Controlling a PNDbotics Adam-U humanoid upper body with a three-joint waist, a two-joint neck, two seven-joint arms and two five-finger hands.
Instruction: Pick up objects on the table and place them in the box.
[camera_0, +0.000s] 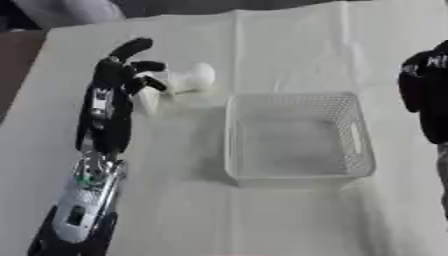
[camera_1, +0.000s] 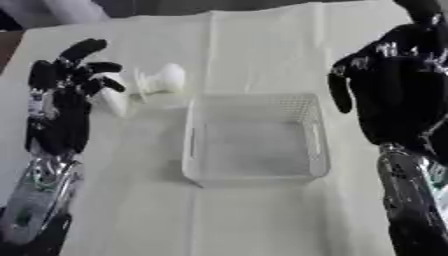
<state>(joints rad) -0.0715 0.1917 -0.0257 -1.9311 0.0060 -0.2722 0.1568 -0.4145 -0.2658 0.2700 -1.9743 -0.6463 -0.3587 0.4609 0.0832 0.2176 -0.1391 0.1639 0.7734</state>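
Observation:
A white mesh box (camera_0: 361, 134) stands empty in the middle of the table. Just beyond its far left corner lies a white rounded object (camera_0: 191, 77). A second white piece (camera_0: 146, 102) lies right beside it, under my left hand's fingers. My left hand (camera_0: 118, 79) reaches in from the lower left, fingers spread and slightly bent over that second piece, well above it. My right hand (camera_1: 385, 85) hangs raised at the right of the box, fingers relaxed and pointing down, with nothing in it.
A creased white cloth (camera_0: 289, 45) covers the table. The bare brown table edge (camera_0: 16, 60) shows at the far left. Open cloth lies in front of the box and behind it.

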